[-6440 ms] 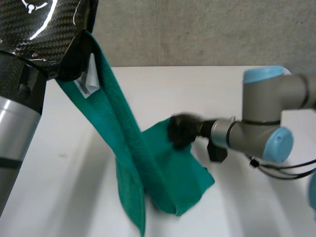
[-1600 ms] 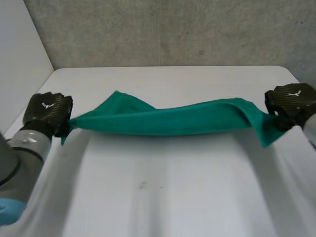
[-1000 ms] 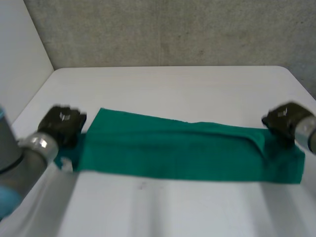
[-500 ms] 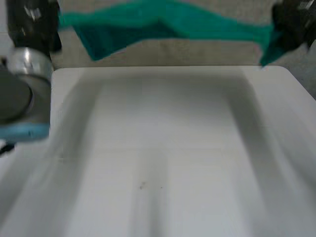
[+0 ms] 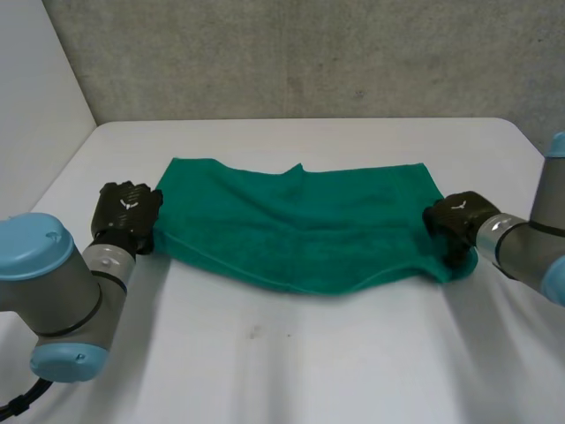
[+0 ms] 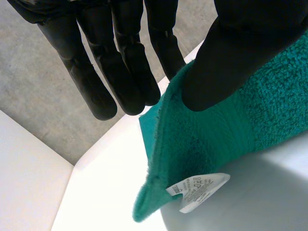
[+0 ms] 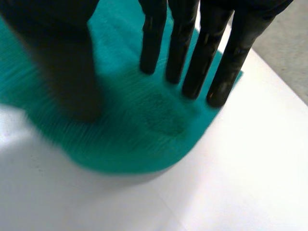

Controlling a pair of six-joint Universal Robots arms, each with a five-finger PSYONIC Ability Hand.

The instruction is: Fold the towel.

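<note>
Spread crosswise on the tabletop (image 5: 291,353): green towel (image 5: 300,225), long axis running hand to hand. Pinched at one short end between thumb and straight fingers of left hand (image 5: 126,215), at the other likewise by right hand (image 5: 452,225).

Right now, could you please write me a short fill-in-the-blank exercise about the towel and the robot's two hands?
1. The towel spread on the white table is ___ in colour.
2. The left hand and the right hand are at ___ ends of the towel.
3. The white label hangs from the towel end held by the ___ hand.

Missing words: green; opposite; left.
</note>
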